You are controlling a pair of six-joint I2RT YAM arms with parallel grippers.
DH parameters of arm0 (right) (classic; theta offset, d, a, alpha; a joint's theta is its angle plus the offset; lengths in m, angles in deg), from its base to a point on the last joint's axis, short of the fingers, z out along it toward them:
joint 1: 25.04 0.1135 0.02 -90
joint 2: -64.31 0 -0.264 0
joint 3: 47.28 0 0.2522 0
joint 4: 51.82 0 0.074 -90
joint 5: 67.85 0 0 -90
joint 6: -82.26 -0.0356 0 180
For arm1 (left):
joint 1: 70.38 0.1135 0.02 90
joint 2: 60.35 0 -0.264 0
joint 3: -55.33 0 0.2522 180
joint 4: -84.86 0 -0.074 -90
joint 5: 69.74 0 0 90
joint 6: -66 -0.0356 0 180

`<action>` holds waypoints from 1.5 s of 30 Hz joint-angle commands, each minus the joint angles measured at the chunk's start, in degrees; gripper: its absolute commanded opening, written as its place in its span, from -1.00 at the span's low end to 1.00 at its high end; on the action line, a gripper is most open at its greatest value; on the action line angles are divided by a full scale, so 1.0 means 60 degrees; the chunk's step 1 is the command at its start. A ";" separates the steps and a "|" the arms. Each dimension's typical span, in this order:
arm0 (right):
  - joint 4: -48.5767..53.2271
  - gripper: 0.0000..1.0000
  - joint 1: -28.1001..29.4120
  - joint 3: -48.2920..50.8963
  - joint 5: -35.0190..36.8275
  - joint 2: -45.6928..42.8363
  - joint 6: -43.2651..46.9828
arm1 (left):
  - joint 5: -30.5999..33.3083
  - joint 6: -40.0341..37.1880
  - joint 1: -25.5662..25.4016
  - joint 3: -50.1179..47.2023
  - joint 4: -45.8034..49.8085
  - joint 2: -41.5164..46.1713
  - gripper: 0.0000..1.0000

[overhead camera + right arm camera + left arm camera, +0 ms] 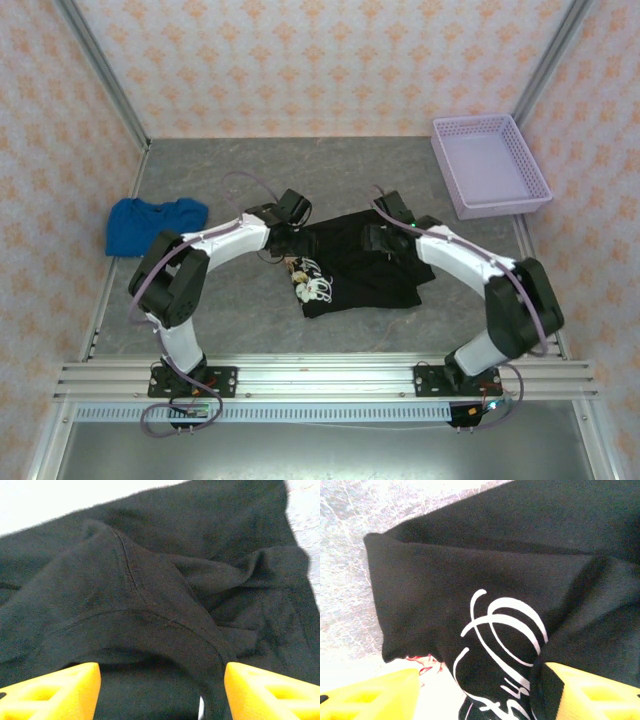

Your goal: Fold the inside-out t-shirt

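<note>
The inside-out t-shirt (pixel 360 268) lies crumpled on the grey table, black, with a white scrawled print (pixel 312 285) at its left edge. My left gripper (pixel 292 234) is at the shirt's upper left corner. In the left wrist view its yellow fingers (pixel 370 697) stand wide apart, and the printed cloth (pixel 505 630) lies between them and over the right finger. My right gripper (pixel 386 238) is over the shirt's upper middle. In the right wrist view this gripper (pixel 162 692) is open above a raised seamed fold (pixel 150 605), holding nothing.
A bright blue garment (pixel 150 225) lies bunched at the table's left side. A lilac plastic basket (pixel 505 207) stands at the back right. Patterned walls and metal rails close in the table (pixel 240 180) on three sides.
</note>
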State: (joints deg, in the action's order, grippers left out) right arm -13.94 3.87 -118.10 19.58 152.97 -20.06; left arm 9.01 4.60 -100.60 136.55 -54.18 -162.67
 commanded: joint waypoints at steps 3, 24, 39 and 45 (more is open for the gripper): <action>0.0550 0.33 -0.0159 -0.0626 0.0359 0.0842 0.0919 | 0.0466 -0.0189 0.0056 0.0257 0.0314 0.0513 0.33; 0.1014 -1.00 -0.0809 -0.2709 0.0121 0.0985 0.2280 | 0.0497 -0.0343 0.0056 0.0212 0.0615 0.1156 0.33; 0.2972 -0.84 -0.1880 -0.6434 0.0796 0.4235 0.2260 | 0.0086 -0.0431 -0.0127 0.0195 0.0464 0.1409 0.34; 0.3542 -0.17 -0.1936 -0.6431 0.1485 0.3749 0.1783 | 0.0257 -0.0487 -0.0184 0.0186 0.0491 0.1323 0.35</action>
State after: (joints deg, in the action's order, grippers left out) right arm 3.24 -7.61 -156.05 23.95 179.97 -7.75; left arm 10.02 2.87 -101.41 136.97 -52.08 -154.48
